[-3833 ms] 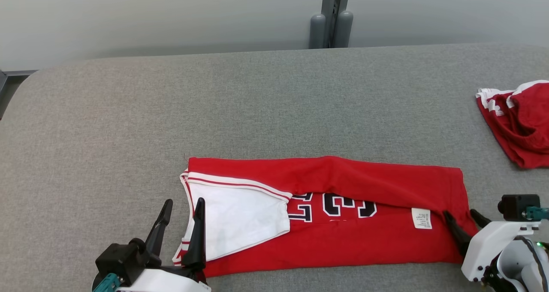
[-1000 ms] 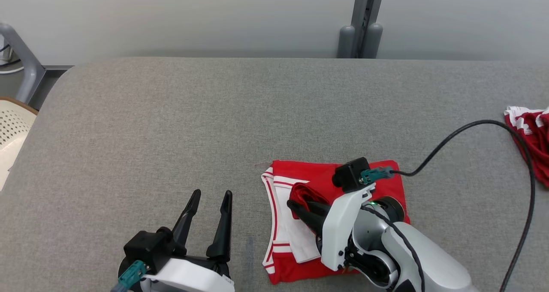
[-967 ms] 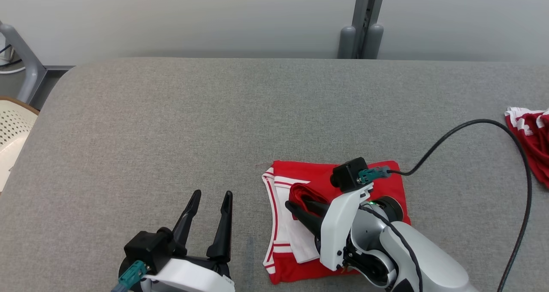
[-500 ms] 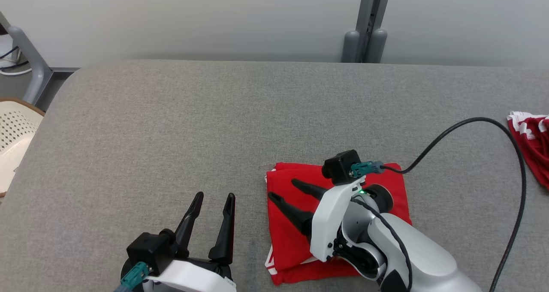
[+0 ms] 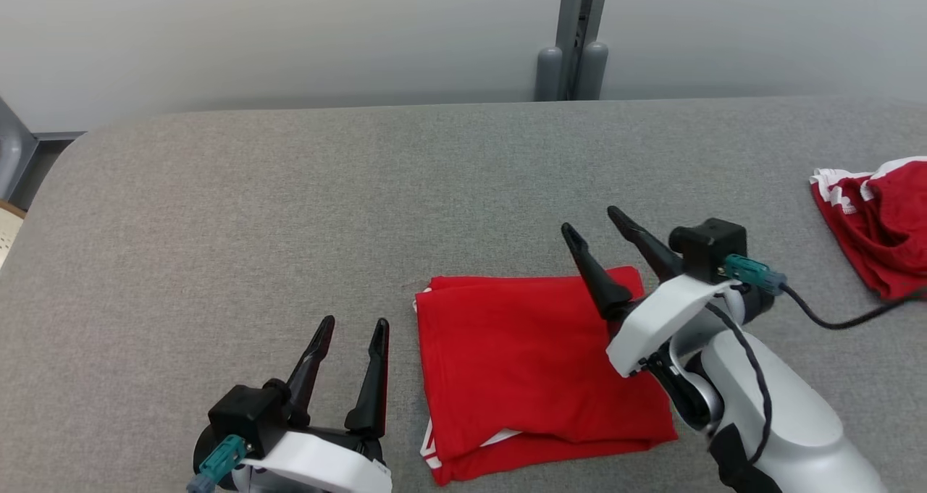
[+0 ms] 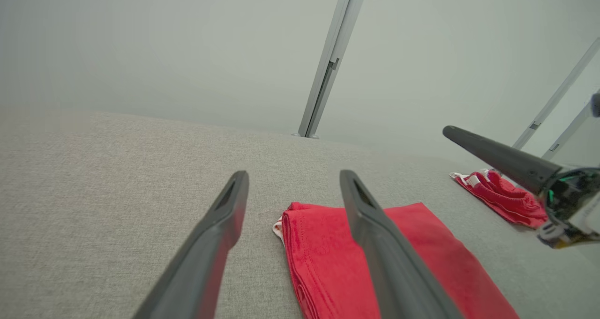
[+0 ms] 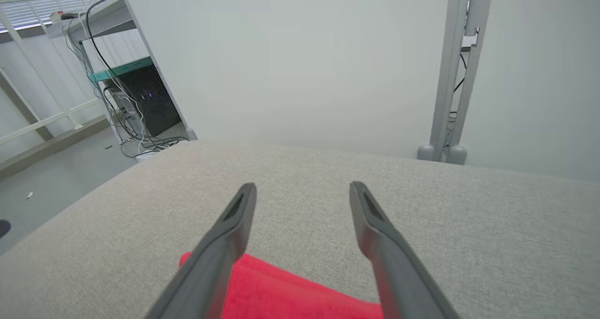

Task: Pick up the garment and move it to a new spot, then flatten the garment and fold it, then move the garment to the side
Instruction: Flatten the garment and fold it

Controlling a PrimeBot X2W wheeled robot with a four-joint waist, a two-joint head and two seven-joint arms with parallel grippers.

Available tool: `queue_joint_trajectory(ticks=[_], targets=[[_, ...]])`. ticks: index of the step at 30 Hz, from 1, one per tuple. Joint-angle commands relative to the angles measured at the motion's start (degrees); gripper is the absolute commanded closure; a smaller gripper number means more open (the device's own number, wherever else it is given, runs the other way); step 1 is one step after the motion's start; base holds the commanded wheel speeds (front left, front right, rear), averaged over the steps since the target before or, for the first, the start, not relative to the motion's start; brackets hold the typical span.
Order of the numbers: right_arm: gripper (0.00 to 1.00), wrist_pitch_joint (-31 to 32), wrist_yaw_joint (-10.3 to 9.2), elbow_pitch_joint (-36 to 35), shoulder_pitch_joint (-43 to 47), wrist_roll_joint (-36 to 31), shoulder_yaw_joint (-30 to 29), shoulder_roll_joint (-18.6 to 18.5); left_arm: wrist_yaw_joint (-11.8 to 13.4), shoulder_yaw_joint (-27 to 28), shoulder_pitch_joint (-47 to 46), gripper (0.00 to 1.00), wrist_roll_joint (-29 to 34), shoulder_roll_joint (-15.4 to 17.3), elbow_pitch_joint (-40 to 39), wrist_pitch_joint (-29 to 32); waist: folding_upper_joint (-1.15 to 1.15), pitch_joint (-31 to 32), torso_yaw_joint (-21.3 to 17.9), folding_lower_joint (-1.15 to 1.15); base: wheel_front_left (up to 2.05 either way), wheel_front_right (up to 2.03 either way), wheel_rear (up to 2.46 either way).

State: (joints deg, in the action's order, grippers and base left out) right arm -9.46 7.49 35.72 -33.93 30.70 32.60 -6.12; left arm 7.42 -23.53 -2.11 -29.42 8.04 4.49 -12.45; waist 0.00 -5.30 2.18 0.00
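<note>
1. On the grey padded table (image 5: 253, 189), the red garment (image 5: 536, 363) is lying folded into a compact rectangle, between the two arms and near the front edge.
2. The right gripper (image 5: 589, 218) is hovering above the garment's far right corner, its jaws standing apart and holding nothing.
3. The left gripper (image 5: 355, 321) is sitting just beside the garment's left edge, jaws likewise apart and empty.
4. Judging by the stacked layers, the folding is looking finished.
5. A crumpled red cloth (image 5: 880, 218) is lying well apart at the right.
</note>
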Motion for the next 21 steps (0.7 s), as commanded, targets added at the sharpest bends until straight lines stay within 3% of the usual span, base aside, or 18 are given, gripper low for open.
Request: queue_joint_trajectory(ticks=[1, 7, 13, 21], targets=[[0.0, -1.5, 0.01, 0.0, 1.3, -1.6, -1.7, -0.4, 0.3, 0.2, -1.2, 0.0, 0.3, 0.1, 0.2, -0.3, 0.0, 0.0, -0.6, 0.0, 0.0, 0.0, 0.0], [0.0, -4.9, 0.01, -4.3, 6.5, -9.9, -11.9, -0.6, 0.9, 0.4, -1.5, 0.0, 1.0, 0.2, 0.7, -0.9, 0.0, 0.0, -2.2, 0.0, 0.0, 0.0, 0.0], [0.0, -5.6, 0.01, -15.2, 17.0, -18.3, -22.1, 1.4, 2.8, 1.6, -0.6, 0.0, 2.9, 0.0, 1.3, -2.2, 0.0, 0.4, -3.1, 0.0, 0.0, 0.0, 0.0], [0.0, -5.6, 0.01, -25.3, 27.4, -18.8, -27.5, 3.1, 3.7, 4.7, 1.8, 0.0, 4.7, 0.0, 2.3, -2.7, 0.0, 1.7, -3.3, 0.0, 0.0, 0.0, 0.0]])
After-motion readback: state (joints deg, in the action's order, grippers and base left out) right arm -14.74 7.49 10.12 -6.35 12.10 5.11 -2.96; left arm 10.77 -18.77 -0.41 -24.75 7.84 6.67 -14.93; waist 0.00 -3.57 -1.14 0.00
